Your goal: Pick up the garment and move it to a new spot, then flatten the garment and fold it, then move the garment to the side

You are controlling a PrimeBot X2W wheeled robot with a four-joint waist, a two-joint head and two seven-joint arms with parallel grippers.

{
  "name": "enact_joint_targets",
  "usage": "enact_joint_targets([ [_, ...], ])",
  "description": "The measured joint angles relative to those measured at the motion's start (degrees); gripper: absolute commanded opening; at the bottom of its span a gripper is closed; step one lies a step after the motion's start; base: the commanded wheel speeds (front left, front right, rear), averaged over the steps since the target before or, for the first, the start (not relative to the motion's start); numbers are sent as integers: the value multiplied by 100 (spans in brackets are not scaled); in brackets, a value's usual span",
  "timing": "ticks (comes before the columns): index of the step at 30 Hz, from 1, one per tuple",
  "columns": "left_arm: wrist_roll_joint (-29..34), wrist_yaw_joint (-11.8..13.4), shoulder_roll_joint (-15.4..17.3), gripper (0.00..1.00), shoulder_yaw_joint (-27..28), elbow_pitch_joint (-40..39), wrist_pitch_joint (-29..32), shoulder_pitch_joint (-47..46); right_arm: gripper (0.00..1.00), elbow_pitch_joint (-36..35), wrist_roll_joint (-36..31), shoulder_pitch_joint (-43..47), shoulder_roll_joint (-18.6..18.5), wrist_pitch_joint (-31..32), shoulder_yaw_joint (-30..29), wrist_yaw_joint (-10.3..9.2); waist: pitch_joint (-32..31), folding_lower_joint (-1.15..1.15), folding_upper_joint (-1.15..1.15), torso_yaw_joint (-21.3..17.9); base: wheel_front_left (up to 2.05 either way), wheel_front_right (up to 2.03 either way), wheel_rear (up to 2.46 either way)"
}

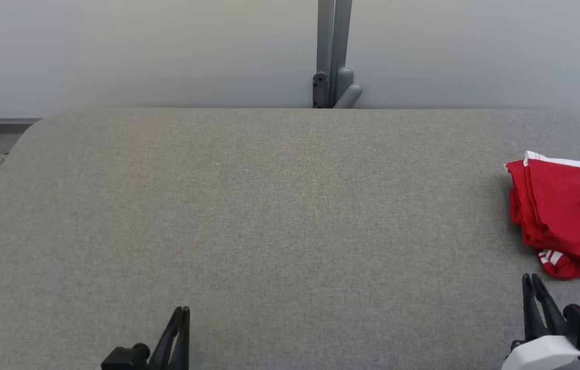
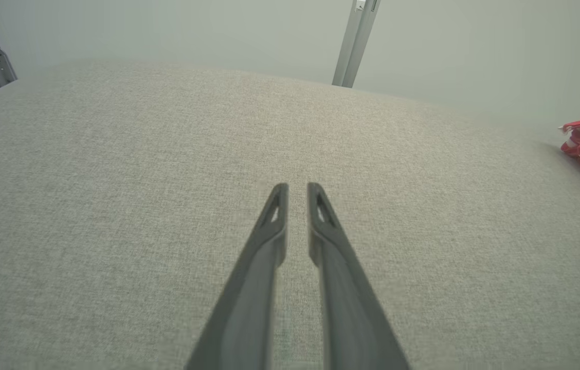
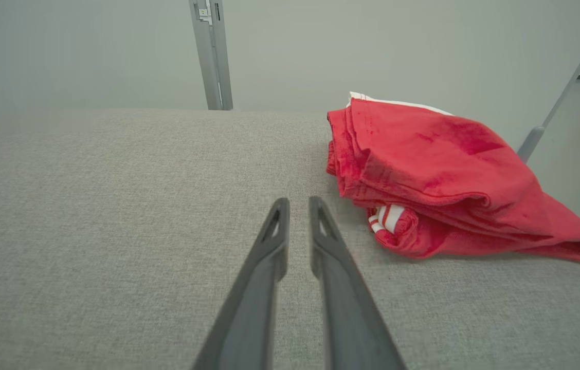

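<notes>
**Right gripper** (image 3: 298, 205): the fingers are parted by a narrow gap and carry nothing. They hang low over the grey padded table (image 1: 269, 205).

**Left gripper** (image 2: 297, 190): same condition, a narrow gap and empty.

**Work piece:** the red garment with white stripes (image 3: 439, 169) lies in a loosely layered heap at the table's right edge. It is just ahead of the right gripper and to its right, not touching. It is well apart from the left gripper.

**Procedure (judged):** whether the garment awaits pick-up or is already set aside cannot be told. For a pick-up:
1. Widen the right fingers first.
2. Approach the near bunched fold with the stripes.
3. Pinch several layers so the heap lifts as one.
</notes>
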Motion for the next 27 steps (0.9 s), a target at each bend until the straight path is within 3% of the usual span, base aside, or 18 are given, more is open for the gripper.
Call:
enact_joint_targets([
  [5,-114,0,-1,0,14,174,46,41,0,230,135,54,80,91,2,0,2,0,0,-11,0,0,0],
  [27,-2227,-44,46,0,292,158,502,-219,0,176,2575,-178,56,619,163,-1,18,0,0,-98,0,0,0],
])
